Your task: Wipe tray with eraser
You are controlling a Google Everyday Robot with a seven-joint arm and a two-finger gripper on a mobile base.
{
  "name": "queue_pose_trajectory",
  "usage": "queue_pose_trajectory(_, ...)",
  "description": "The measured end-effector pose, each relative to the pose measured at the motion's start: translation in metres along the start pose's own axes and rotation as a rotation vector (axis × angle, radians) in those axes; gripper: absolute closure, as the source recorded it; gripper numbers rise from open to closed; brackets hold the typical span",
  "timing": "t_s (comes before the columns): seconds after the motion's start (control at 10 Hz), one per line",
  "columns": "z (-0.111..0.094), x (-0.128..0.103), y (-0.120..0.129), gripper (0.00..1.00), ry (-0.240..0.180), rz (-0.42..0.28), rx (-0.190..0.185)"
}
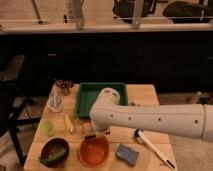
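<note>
Closed gripper (95, 131) hangs just before the tray (89, 95), whose length runs left-right.

Colours as recorded: the tray (92, 95), frame centre, is shown green; the arm (150, 120) is white, patterned with dark dots; the gripper (97, 131), lower centre beneath the arm's left end, appears dark; bowl (94, 151) orange; sponge (127, 154) blue; table (147, 94) tan.

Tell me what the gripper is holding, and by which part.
Cannot be told: the gripper, shut, sits between the tray and the orange bowl, mostly hidden by the arm.
</note>
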Motion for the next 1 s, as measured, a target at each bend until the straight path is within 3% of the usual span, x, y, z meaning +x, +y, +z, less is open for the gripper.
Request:
queue_pose_trajectory(0.5, 0.0, 0.0, -0.001, 1.0, -0.004, 0.002, 0.004)
queue_pose_trajectory(0.6, -0.002, 0.0, -0.004, 1.0, -0.007, 0.003, 0.021)
queue_pose_trajectory(1.0, -0.022, 0.004, -0.064, 1.0, 0.01, -0.013, 0.105)
